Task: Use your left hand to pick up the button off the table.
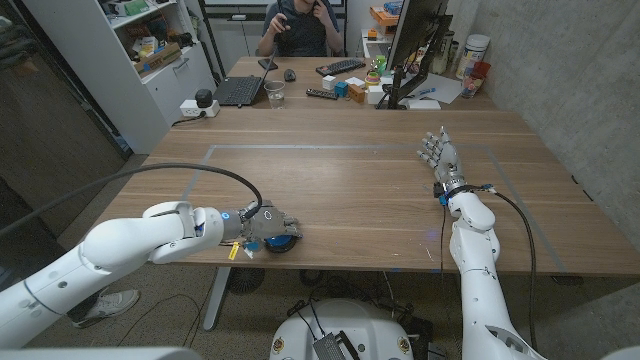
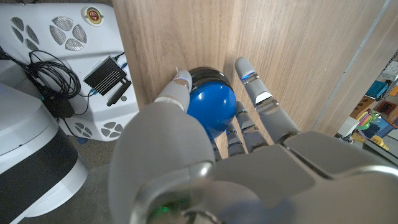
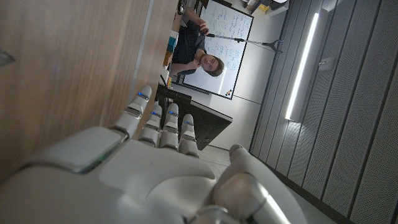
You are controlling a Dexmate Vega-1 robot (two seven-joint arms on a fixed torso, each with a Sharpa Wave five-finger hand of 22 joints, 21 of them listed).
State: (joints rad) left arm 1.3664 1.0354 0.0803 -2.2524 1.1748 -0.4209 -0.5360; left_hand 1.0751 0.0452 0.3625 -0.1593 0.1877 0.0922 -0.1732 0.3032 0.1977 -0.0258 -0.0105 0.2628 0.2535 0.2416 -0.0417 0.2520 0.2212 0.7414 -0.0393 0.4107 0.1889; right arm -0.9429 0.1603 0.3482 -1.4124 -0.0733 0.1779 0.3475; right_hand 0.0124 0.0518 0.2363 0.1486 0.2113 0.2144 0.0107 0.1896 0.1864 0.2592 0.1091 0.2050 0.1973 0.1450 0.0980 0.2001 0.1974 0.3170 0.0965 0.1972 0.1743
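The button (image 1: 283, 240) sits at about 7 o'clock on the table (image 1: 350, 190), close to the near edge, with the left hand (image 1: 262, 228) right over it. In the left wrist view the button (image 2: 211, 107) shows a glossy blue dome on a black ring-shaped base, with the thumb at one flank and the other fingers (image 2: 261, 99) reaching past the other flank. They bracket it closely, but whether they actually press it I cannot tell.

It looks like hard plastic: stiff, light and not fragile. The smooth dome is likely slippery, and a squeeze there could pop it out, so the black base is the better place to pinch, low and from opposite sides.

The right hand (image 1: 439, 153) stands at about 3 o'clock, fingers straight and slightly apart, holding nothing.
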